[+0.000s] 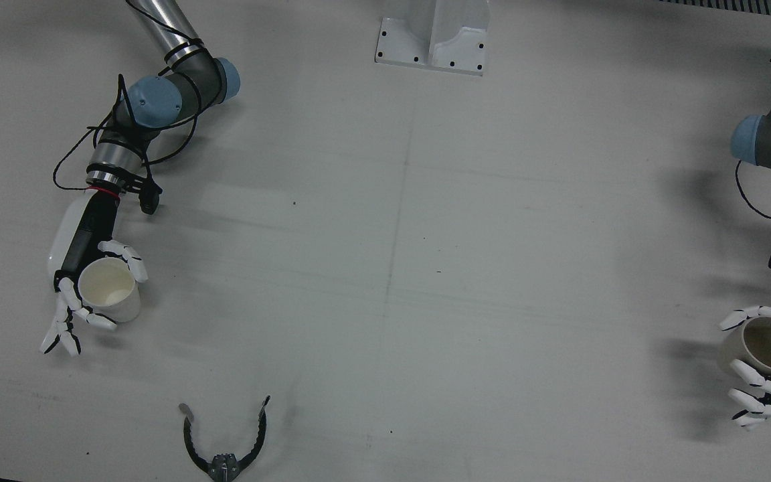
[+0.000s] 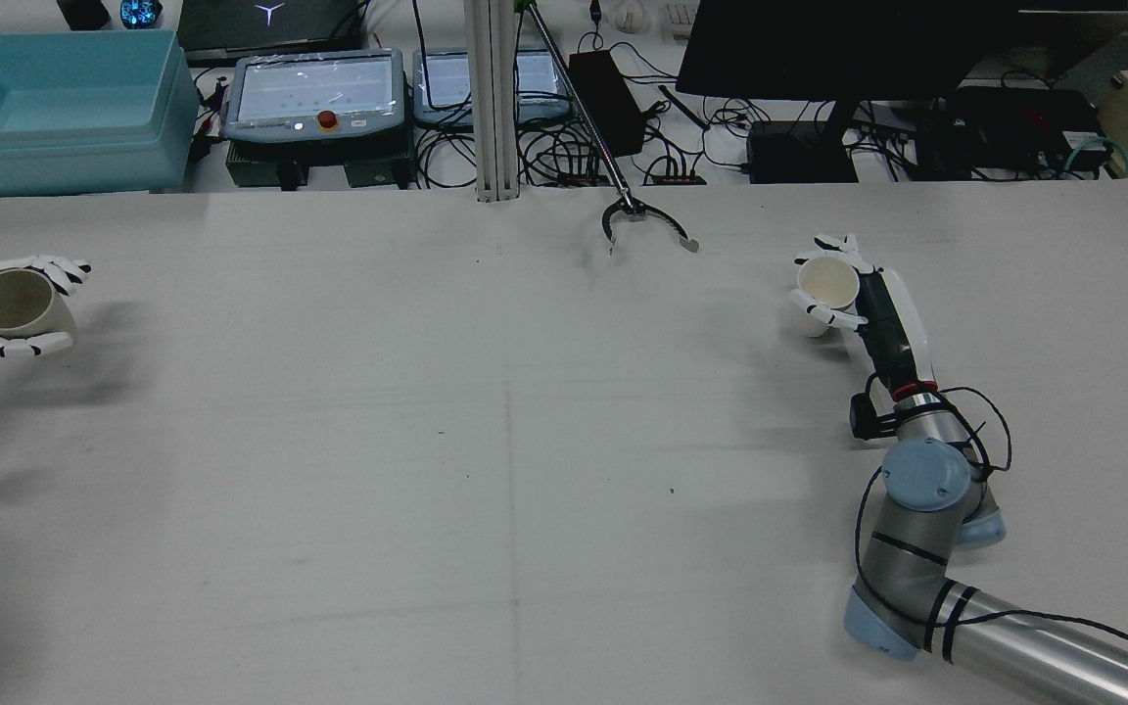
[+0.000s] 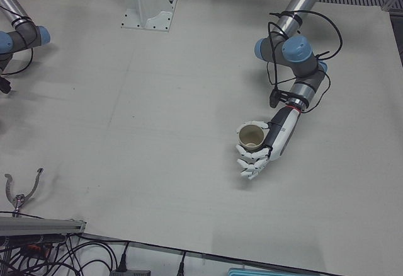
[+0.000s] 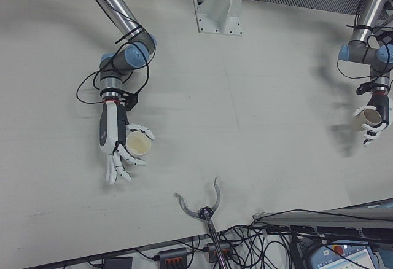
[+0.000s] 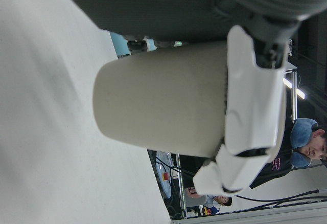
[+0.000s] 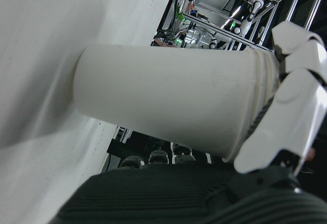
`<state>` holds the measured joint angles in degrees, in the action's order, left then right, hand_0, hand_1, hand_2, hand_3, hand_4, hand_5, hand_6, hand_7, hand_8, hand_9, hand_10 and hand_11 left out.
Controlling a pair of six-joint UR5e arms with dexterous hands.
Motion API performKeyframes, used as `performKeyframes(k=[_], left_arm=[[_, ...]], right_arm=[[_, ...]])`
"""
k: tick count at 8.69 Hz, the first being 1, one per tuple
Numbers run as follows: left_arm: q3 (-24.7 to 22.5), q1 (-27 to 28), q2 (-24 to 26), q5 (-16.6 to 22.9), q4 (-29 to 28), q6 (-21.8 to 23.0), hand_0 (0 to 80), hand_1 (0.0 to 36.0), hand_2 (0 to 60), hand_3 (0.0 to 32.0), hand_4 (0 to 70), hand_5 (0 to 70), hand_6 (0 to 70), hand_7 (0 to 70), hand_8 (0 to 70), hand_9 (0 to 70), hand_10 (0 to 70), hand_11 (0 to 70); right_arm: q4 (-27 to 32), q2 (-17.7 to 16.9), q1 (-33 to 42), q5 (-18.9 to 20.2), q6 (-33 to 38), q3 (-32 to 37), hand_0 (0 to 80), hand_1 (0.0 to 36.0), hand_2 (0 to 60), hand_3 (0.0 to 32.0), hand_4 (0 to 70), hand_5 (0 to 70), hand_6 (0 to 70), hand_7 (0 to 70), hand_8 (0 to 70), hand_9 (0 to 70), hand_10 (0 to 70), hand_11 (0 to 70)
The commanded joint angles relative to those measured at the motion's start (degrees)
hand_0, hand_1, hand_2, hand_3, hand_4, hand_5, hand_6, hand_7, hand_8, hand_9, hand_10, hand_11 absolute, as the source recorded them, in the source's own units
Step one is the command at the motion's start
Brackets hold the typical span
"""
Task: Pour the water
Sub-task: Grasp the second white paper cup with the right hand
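Observation:
Two paper cups are each held in a hand. My right hand (image 1: pixel 84 294) is shut on a white cup (image 1: pixel 110 288), upright, at or just above the table; thumb and one finger wrap it while the other fingers stretch past. It also shows in the rear view (image 2: pixel 826 284) and the right-front view (image 4: pixel 138 145). My left hand (image 1: pixel 770 388) is shut on a tan cup (image 1: pixel 763 345), held upright above the table at its far side; this cup shows in the rear view (image 2: pixel 16 302) and the left-front view (image 3: pixel 252 137). Both cups look empty.
A black grabber claw (image 1: pixel 225 442) lies near the table's operator-side edge, between the two hands. A white mounting pedestal (image 1: pixel 432 40) stands at the robot side. A teal bin (image 2: pixel 55 108) and control pendants (image 2: pixel 319 93) sit beyond the table edge.

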<state>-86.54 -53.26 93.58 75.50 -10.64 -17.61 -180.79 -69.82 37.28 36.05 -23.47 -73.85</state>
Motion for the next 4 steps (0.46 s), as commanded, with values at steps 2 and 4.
performKeyframes(k=[2, 4], left_arm=[[0.1, 0.1, 0.2, 0.0, 0.0, -0.1, 63.1, 28.3, 28.0, 0.0, 54.8, 46.8, 18.1, 44.6, 11.8, 21.3, 6.5, 11.2], [0.1, 0.0, 0.1, -0.1, 0.0, -0.1, 62.8, 28.1, 27.8, 0.0, 54.4, 46.8, 18.1, 44.5, 11.8, 21.3, 6.5, 11.2]], right_arm=[[0.0, -0.8, 1.6, 1.6, 0.1, -0.1, 47.0, 16.4, 26.4, 0.0, 22.1, 24.7, 11.9, 16.2, 1.3, 1.8, 0.0, 0.0], [0.0, -0.9, 1.6, 1.6, 0.1, 0.0, 47.2, 16.4, 26.9, 0.0, 23.1, 25.3, 12.4, 17.9, 1.4, 2.1, 0.0, 0.0]])
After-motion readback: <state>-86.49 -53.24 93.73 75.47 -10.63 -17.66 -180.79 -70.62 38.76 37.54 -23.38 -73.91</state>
